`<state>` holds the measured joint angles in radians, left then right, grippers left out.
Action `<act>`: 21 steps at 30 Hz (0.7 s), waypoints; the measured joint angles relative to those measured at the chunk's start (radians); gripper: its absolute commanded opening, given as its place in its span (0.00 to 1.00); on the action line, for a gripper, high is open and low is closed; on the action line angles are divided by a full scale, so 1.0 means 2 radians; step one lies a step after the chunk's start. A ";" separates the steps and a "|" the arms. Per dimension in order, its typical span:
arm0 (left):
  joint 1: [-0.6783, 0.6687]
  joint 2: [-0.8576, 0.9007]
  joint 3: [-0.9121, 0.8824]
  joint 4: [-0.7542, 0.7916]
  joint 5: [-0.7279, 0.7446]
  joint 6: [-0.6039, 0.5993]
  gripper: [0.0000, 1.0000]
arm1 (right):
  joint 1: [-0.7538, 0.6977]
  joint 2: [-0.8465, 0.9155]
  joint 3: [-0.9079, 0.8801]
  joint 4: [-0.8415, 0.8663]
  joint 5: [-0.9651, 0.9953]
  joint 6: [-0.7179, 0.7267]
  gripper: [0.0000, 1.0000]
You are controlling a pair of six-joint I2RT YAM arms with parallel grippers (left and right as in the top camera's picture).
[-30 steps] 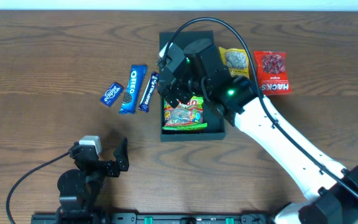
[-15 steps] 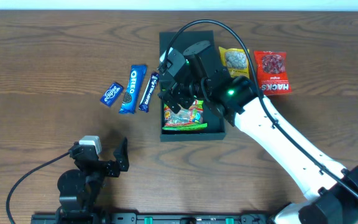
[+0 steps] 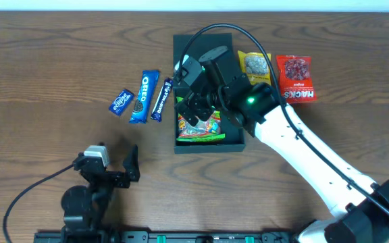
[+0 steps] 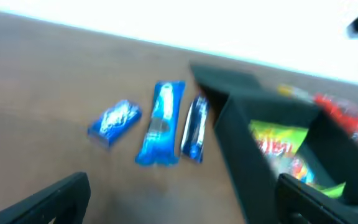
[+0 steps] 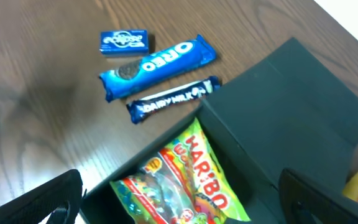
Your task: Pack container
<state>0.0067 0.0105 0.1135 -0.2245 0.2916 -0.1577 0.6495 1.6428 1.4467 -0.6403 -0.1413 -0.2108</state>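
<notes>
nearest, at the table's (image 3: 46,67) front edge, the left fingers (image 4: 55,198) stand wide apart, holding nothing. mid-table sits the container (image 3: 208,148), lid (image 3: 193,43) flung back on the far side, a haribo bag (image 3: 201,128) lying inside. over that bag the right fingers (image 5: 42,200) are spread, empty. left of the container lie a dairy milk bar (image 3: 159,100), an oreo pack (image 3: 142,96) and an eclipse pack (image 3: 121,102); farther right, a yellow packet (image 3: 256,66) and a red hacks packet (image 3: 296,77).
</notes>
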 measured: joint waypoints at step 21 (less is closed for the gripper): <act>0.000 0.449 0.259 0.054 -0.006 0.162 0.95 | -0.070 0.000 0.000 0.028 0.071 0.020 0.99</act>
<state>0.0067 0.9077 0.6312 -0.1173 0.2806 0.1669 0.5098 1.6428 1.4467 -0.5842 0.0006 -0.1707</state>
